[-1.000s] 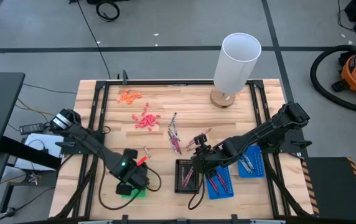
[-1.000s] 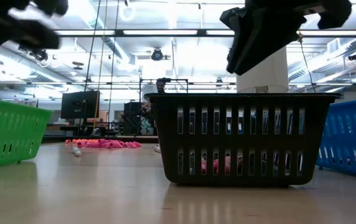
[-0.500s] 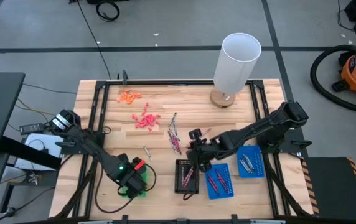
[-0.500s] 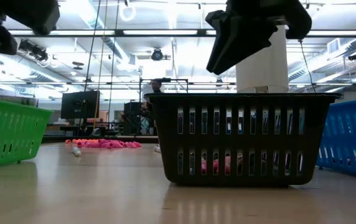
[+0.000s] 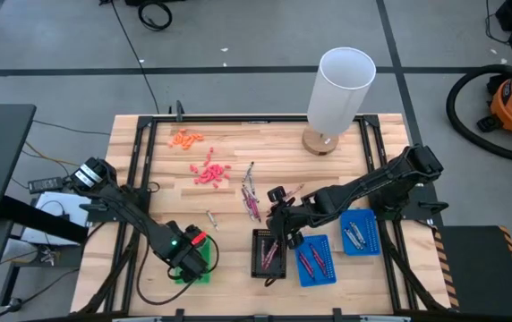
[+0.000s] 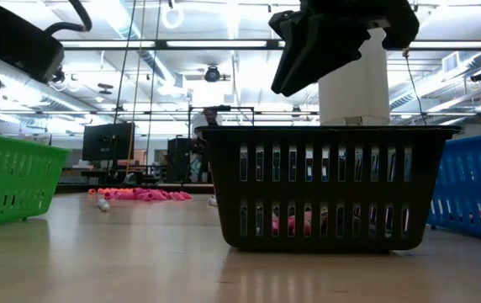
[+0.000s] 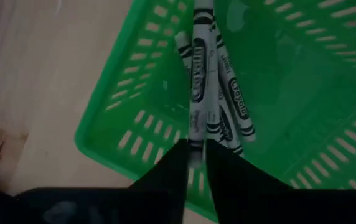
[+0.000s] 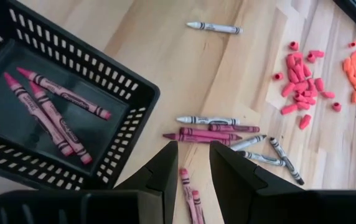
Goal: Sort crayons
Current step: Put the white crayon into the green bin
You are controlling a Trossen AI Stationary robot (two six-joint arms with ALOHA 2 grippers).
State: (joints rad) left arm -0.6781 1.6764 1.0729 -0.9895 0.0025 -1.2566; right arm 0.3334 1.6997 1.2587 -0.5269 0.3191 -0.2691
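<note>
Sorting looks partly done, judged from how things lie. Silvery-grey crayons (image 7: 218, 102) rest in the green tray (image 5: 193, 271) at about 7 o'clock on the table, pinkish-red crayons (image 8: 47, 109) lie in the black tray (image 5: 268, 253) at 6 o'clock, and two blue trays (image 5: 316, 260) just beside it toward 5 o'clock each hold a few sticks. What remains is a loose cluster (image 5: 251, 199) of grey and maroon crayons near the table's middle, plus a single grey crayon (image 5: 211, 218) toward 7 o'clock of it.

Left gripper (image 7: 196, 152) hangs over the green tray, fingers slightly apart and holding nothing above the grey crayons in the tray. Right gripper (image 8: 193, 163) hovers between the black tray's far rim and the loose cluster, fingers spread and holding nothing.

Room for moving seems fair: bare wood lies around the cluster. Pink bits (image 5: 208, 172) and orange bits (image 5: 186, 138) sit toward 11 o'clock, and a white cylinder (image 5: 340, 91) stands at 1 o'clock, well apart. The black tray's rim is the nearest edge to the right gripper.
</note>
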